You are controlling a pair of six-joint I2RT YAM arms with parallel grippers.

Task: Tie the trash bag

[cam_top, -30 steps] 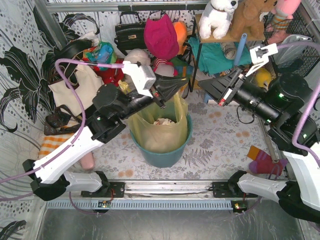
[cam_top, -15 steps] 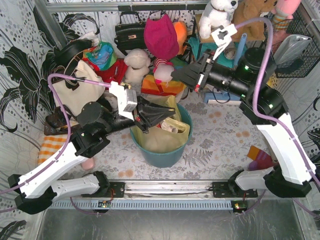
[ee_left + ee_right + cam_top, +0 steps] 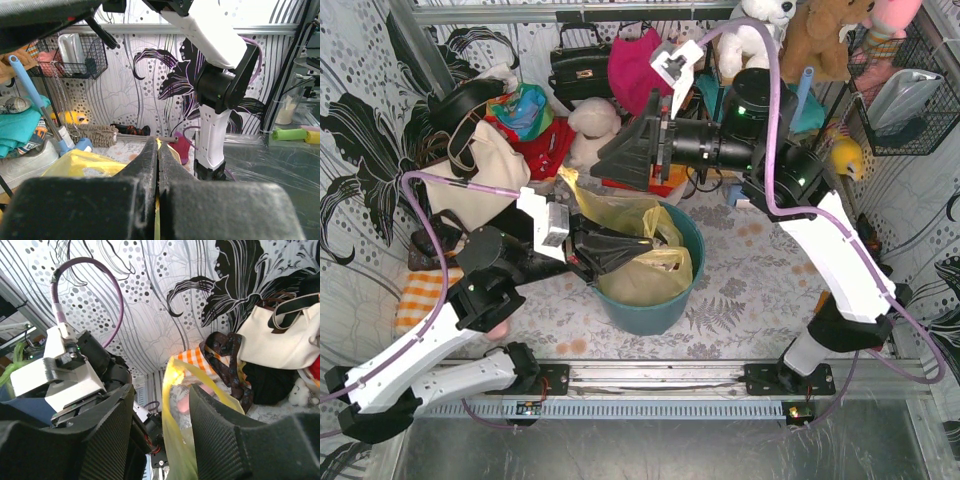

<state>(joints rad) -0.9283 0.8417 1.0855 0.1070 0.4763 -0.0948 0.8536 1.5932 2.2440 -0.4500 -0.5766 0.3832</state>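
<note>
The yellow trash bag (image 3: 645,270) sits in the round teal bin (image 3: 650,315), with crumpled paper showing at its mouth. My left gripper (image 3: 625,250) is shut on the bag's near-left rim; in the left wrist view a yellow sliver (image 3: 158,222) shows between the closed fingers of the left gripper (image 3: 158,146). My right gripper (image 3: 610,165) hangs above the bin's far-left side, jaws open. A raised strip of the bag (image 3: 588,195) rises toward it. In the right wrist view that strip (image 3: 172,410) stands between the open jaws of the right gripper (image 3: 162,392), unclamped.
A cream tote bag (image 3: 485,170), a black handbag (image 3: 580,65) and plush toys (image 3: 760,35) crowd the back. A wire basket (image 3: 895,95) hangs at the right. An orange checked cloth (image 3: 420,290) lies at the left. The arms cross close over the bin.
My right arm has swung left from the right side to above the bin's far-left rim, its open jaws now around the raised bag strip. My left gripper has drawn back and down, still holding the bag.
</note>
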